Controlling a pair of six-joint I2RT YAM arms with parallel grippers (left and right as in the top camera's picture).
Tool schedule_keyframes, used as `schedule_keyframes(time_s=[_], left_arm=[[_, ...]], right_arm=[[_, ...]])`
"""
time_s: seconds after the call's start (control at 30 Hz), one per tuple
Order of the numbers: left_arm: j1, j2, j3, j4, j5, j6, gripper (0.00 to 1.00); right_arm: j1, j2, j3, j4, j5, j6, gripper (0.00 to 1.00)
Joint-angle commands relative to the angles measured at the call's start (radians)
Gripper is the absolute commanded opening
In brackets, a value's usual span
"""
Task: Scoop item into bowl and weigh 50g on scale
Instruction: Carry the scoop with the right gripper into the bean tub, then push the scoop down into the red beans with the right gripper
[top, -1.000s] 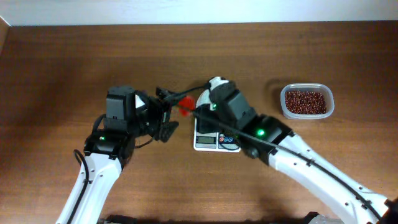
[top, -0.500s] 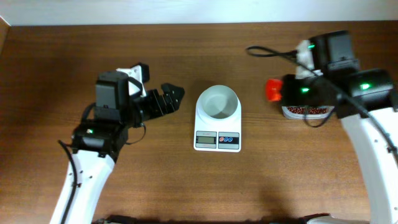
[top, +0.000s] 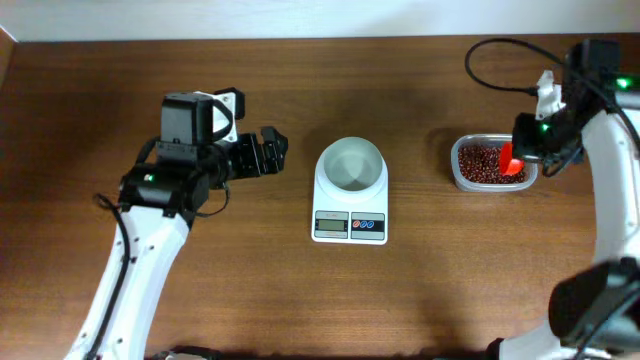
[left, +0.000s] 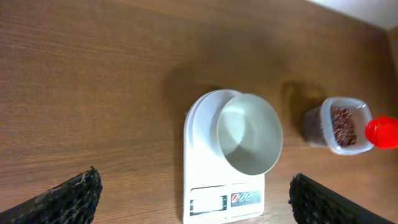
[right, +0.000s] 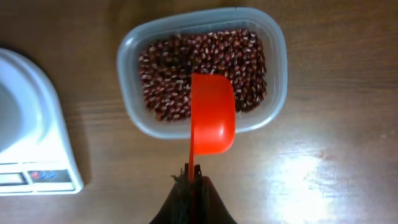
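Overhead view: brown wooden table (top: 300, 290), one white arm at each side.
Scale (top: 348, 226): white, in the middle of the table; grey screen and three small round buttons along its front edge; numbers too small to read.
Bowl (top: 350, 165): small, round and white; sits on the back part of the scale; plain pale inside.
Beans (top: 478, 162): lots of tiny dark red-brown ones, piled loose in a clear tub (top: 459, 178), well to the right of the scale.
Clear tub: see-through plastic with round corners; stands on the table apart from the scale.
Scoop (right: 211, 115): red plastic; hangs over the near side of the tub; round cup partly over the beans and partly over the tub's rim; thin handle runs back into the right gripper (right: 194, 179).
Right gripper jaws: pressed together, clamped on the end of the scoop's handle.
Left gripper (top: 274, 152): black; left of the scale and apart from it; points toward the bowl.
Left gripper jaws: spread wide apart; touch neither the scale nor the bowl.
Left fingers (left: 71, 196): dark and rough; one at each bottom corner of the left wrist view, with the scale and bowl seen between them, further off.
Tub in the left wrist view: past the bowl, with the red scoop at its far side.
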Motion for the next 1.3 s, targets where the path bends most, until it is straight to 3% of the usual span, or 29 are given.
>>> schedule_keyframes(time_s=[0.0,0.33,0.73,0.8,1.0,1.1,1.27], left_arm=[[-0.019,0.053,0.008,-0.003,-0.01,0.068,0.99],[-0.067,0.118,0.008,-0.001,-0.021,0.079,0.99],[-0.067,0.118,0.008,-0.002,-0.021,0.079,0.99],[-0.068,0.118,0.008,-0.002,-0.021,0.079,0.99],[-0.069,0.118,0.008,-0.001,-0.021,0.079,0.99],[-0.069,0.118,0.008,-0.001,-0.021,0.079,0.99],[-0.069,0.118,0.008,-0.002,-0.021,0.079,0.99]], right_arm=[[-0.012,0.074,0.013,0.047,0.011,-0.081,0.04],[-0.013,0.229,0.013,0.081,0.043,-0.086,0.04],[-0.013,0.292,0.006,0.138,0.087,-0.086,0.04],[-0.013,0.291,0.006,0.137,0.087,-0.086,0.15],[-0.013,0.291,0.025,0.109,0.087,-0.086,0.25],[-0.013,0.288,0.077,0.066,0.085,-0.086,0.37],[-0.013,0.286,0.158,0.016,0.001,-0.086,0.43]])
